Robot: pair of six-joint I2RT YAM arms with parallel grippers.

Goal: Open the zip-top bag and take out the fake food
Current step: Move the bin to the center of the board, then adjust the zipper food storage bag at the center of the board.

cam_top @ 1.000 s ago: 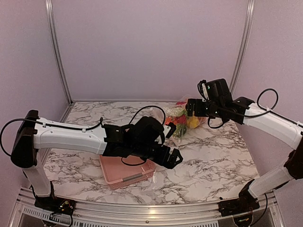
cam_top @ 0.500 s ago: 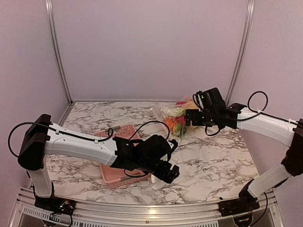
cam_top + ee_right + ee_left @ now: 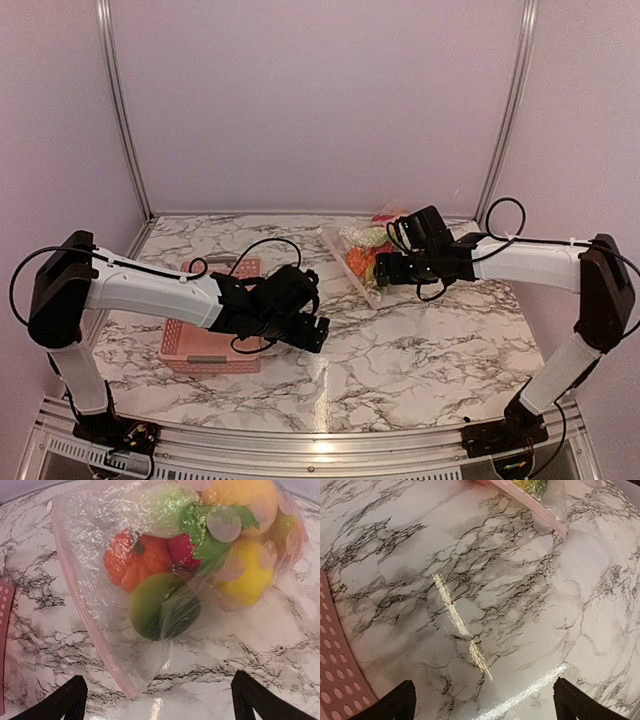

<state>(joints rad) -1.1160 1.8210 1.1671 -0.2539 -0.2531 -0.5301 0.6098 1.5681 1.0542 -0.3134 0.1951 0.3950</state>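
Top external: high behind the arm bases, facing down over the whole marble table (image 3: 430,340);
Left wrist: close above bare marble; pink basket (image 3: 332,680) lower left, zip-top bag (image 3: 540,492) upper right;
Right wrist: very near; zip-top bag fills the upper frame;
Shared: zip-top bag and pink basket, in all views

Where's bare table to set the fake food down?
Widest bare patch: marbled tabletop front-right, between the left gripper and the right arm. A second strip back-left, between the pink perforated plastic basket and the rear wall. Crowded: back-centre, where the clear crinkly zip-top bag of glossy plastic fake food lies by the right gripper.
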